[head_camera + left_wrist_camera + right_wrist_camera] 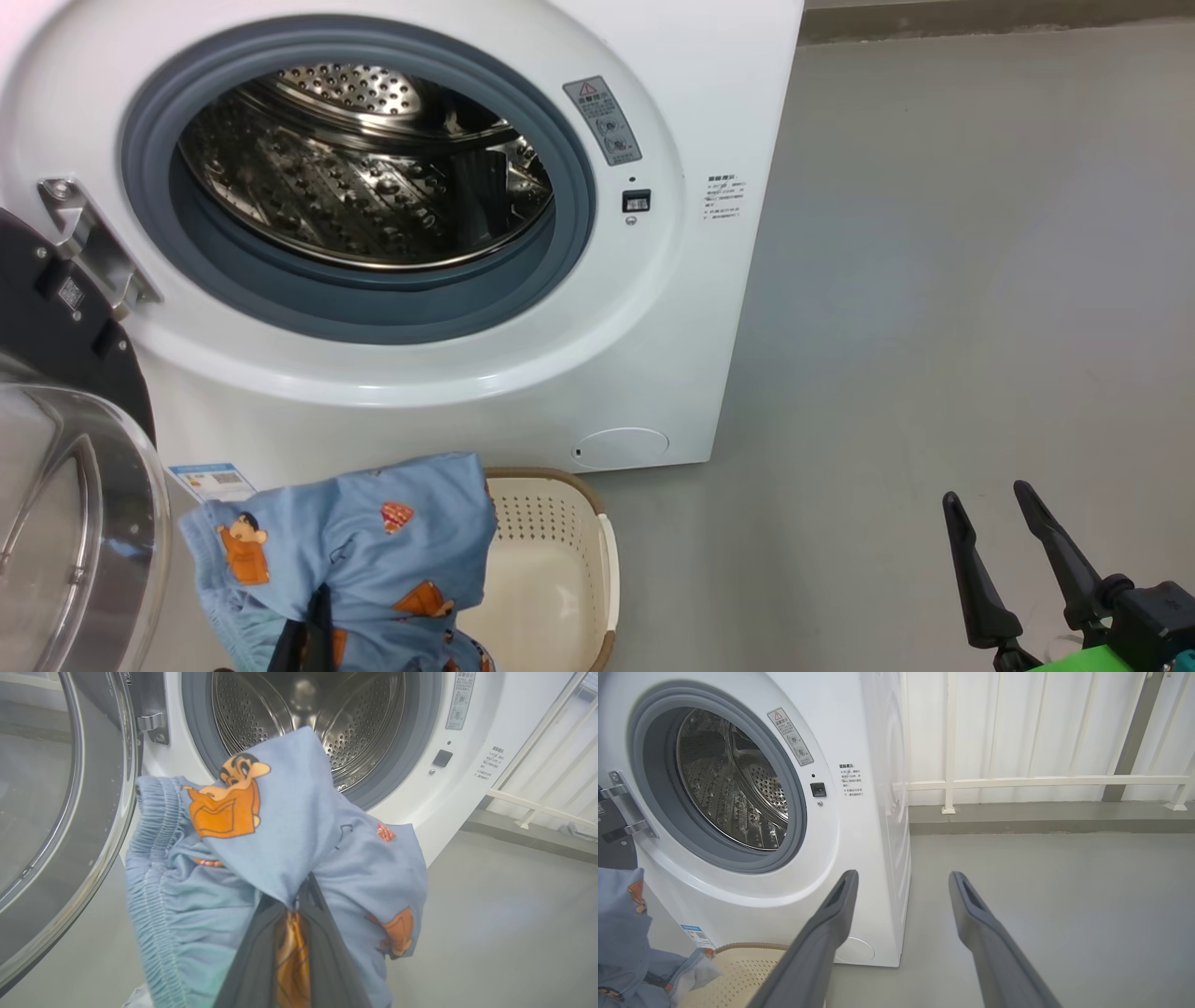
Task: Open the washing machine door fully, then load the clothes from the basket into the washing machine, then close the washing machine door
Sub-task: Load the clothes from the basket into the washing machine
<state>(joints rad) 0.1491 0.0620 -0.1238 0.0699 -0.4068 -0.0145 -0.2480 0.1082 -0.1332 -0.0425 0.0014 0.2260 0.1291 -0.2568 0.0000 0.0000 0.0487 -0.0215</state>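
Observation:
The washing machine point(709, 112) stands with its steel drum point(373, 168) exposed. Its door point(56, 485) is swung wide to the left, the glass bowl facing me. My left gripper point(319, 602) is shut on the clothes point(355, 541), a light blue bundle with orange cartoon figures, held up over the left part of the basket point(583, 485). In the left wrist view the clothes point(289, 826) hang over the left gripper point(299, 893), in front of the drum opening point(303, 718). My right gripper point(986, 495) stands open at the lower right with nothing between its fingers point(831, 914).
The basket's visible inside point(747, 970) looks bare. Grey floor point(934, 280) stretches to the right of the washer. A white railing point(1041, 781) and a low kerb run along the back wall. The open door point(70, 812) takes up the space at the left.

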